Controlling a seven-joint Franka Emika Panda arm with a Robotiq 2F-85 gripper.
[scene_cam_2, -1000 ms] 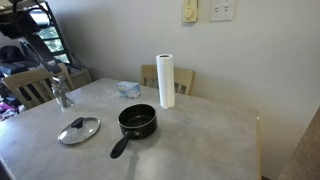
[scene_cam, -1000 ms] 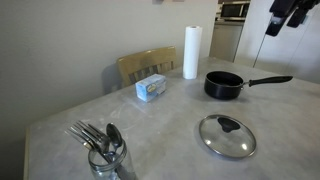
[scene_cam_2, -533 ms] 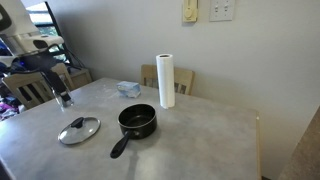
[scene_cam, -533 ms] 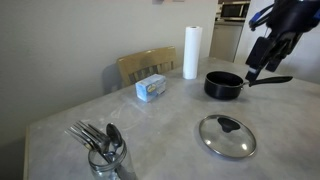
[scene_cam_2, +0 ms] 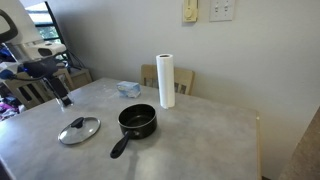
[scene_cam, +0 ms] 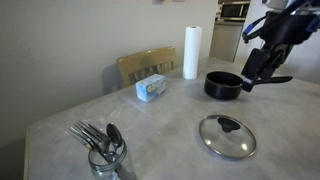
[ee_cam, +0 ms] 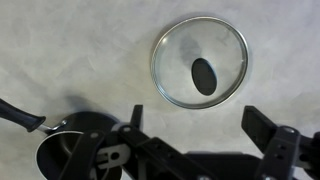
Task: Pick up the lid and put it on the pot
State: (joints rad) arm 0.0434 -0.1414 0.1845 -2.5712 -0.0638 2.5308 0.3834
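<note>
The glass lid (scene_cam: 227, 136) with a black knob lies flat on the grey table; it also shows in an exterior view (scene_cam_2: 79, 130) and in the wrist view (ee_cam: 200, 62). The black pot (scene_cam: 224, 85) with its long handle stands beyond it, seen too in an exterior view (scene_cam_2: 137, 122) and at the lower left of the wrist view (ee_cam: 75, 150). My gripper (ee_cam: 200, 125) is open and empty, hovering above the table beside the lid. It hangs in the air near the pot's handle in an exterior view (scene_cam: 249, 80).
A paper towel roll (scene_cam: 191, 52) stands at the back. A blue-and-white box (scene_cam: 151, 88) lies near a wooden chair (scene_cam: 145, 65). A glass jar of cutlery (scene_cam: 105, 153) stands at the table's near edge.
The arm has come down from high above toward the table and now hangs near the pot's handle, beside the lid. The lid and pot have not moved.
</note>
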